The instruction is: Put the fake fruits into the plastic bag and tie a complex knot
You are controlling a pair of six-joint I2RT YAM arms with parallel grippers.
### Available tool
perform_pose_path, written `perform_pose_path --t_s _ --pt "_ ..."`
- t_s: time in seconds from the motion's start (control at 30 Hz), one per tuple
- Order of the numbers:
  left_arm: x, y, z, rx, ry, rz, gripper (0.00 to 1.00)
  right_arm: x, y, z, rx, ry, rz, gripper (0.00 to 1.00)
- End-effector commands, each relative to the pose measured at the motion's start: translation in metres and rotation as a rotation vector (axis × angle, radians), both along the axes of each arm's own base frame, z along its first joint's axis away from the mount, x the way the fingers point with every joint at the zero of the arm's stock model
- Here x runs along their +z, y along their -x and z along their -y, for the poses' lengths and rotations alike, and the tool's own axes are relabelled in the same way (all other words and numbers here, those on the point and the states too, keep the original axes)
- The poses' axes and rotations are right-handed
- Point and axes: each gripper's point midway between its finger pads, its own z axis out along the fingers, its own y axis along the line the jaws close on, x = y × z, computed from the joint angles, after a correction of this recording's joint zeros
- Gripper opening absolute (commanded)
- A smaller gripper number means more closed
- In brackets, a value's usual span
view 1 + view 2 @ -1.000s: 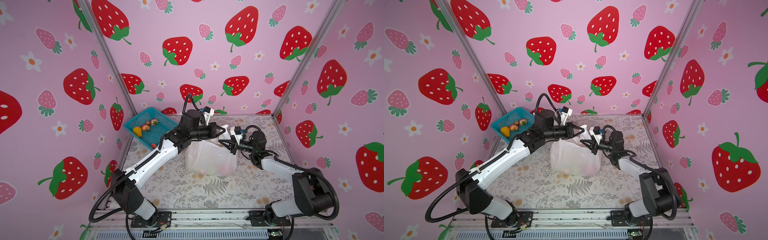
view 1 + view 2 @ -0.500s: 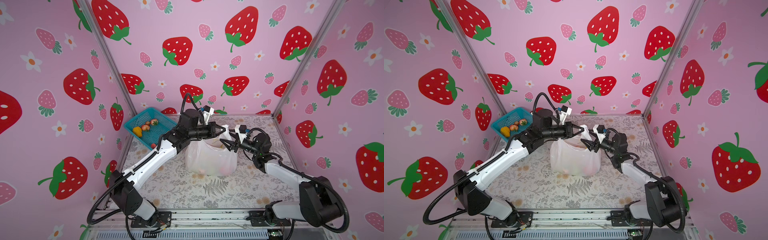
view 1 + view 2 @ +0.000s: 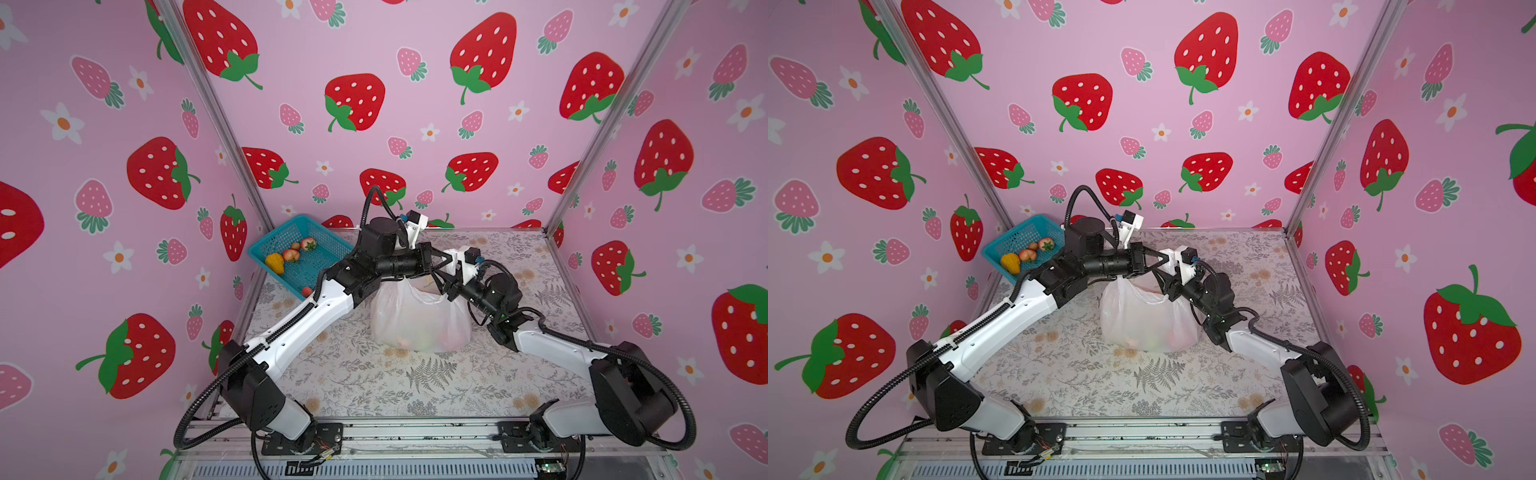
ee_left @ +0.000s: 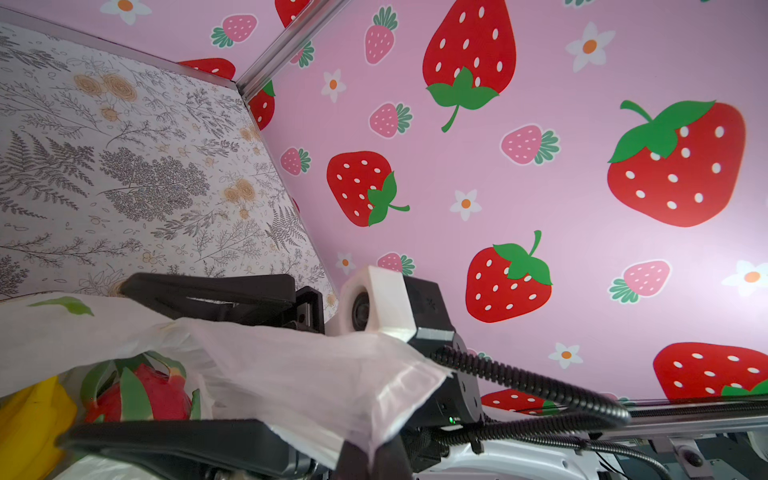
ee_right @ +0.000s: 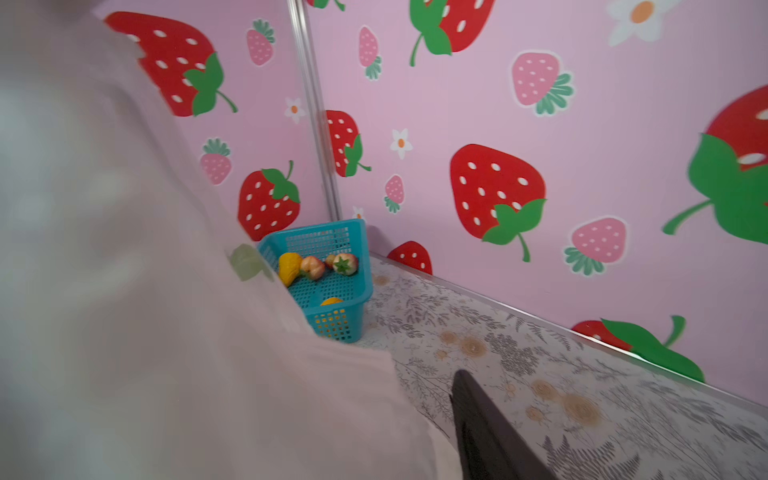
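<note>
Fruits [image 4: 137, 395] lie inside plastic bag [image 3: 415, 320] left gripper [image 3: 448, 261] pinches.

Both the left arm [image 3: 307, 328] and the right arm [image 3: 552, 345] have white shells with black joints and small dark screw holes. Ribbed black cable hoses [image 4: 540, 384] run along them. The left gripper [image 3: 451, 260] and right gripper [image 3: 439, 279] are black, each beside a white camera housing [image 3: 417, 220] with a blue plug [image 3: 402, 217].

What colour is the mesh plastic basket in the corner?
Teal; the mesh plastic basket shows best in the right wrist view.
</note>
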Motion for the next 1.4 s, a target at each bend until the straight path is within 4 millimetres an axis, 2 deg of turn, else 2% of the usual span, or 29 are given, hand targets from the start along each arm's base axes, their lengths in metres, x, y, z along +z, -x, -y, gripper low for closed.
perform_pose_path --t_s 0.0,0.1,0.2,0.3,0.37,0.43,0.5,0.57,0.73,0.87,0.93,1.03,1.2,1.37 --pt "0.036 0.012 -0.002 -0.009 0.087 0.057 0.00 0.000 -0.033 0.042 -0.402 -0.085 -0.082 0.59" --pt "0.034 0.013 -0.002 -0.002 0.090 0.041 0.00 -0.024 -0.041 0.052 -0.521 -0.090 -0.153 0.52" --pt "0.031 0.010 -0.006 0.020 0.081 0.043 0.00 -0.054 -0.044 0.058 -0.569 -0.058 -0.216 0.38" --pt "0.030 0.006 -0.011 0.040 0.067 0.051 0.00 -0.084 -0.039 0.063 -0.578 0.000 -0.268 0.33" --pt "0.029 0.004 -0.014 0.047 0.056 0.054 0.00 -0.093 -0.033 0.062 -0.554 0.031 -0.276 0.32" --pt "0.025 0.001 -0.014 0.047 0.042 0.051 0.00 -0.090 -0.027 0.059 -0.510 0.048 -0.253 0.32" --pt "0.024 -0.001 -0.014 0.041 0.034 0.056 0.00 -0.077 -0.019 0.052 -0.428 0.065 -0.193 0.32" --pt "0.024 -0.003 -0.016 0.036 0.022 0.067 0.00 -0.064 -0.012 0.044 -0.333 0.080 -0.142 0.37" --pt "0.026 -0.002 -0.015 0.001 0.004 0.095 0.00 -0.029 0.007 0.026 -0.055 0.106 -0.027 0.72" --pt "0.024 -0.002 -0.016 -0.013 -0.005 0.100 0.00 -0.009 0.021 0.025 0.093 0.157 0.046 0.90" --pt "0.024 -0.003 -0.016 -0.017 -0.005 0.099 0.00 -0.002 0.027 0.025 0.162 0.171 0.064 0.95" --pt "0.025 -0.002 -0.016 -0.032 -0.002 0.102 0.00 0.002 0.033 0.027 0.264 0.201 0.073 0.99" --pt "0.027 0.002 -0.012 -0.083 0.006 0.115 0.00 0.009 0.040 0.030 0.444 0.207 0.086 1.00" --pt "0.026 0.003 -0.011 -0.114 0.010 0.111 0.00 0.003 0.032 0.026 0.579 0.209 0.058 1.00"
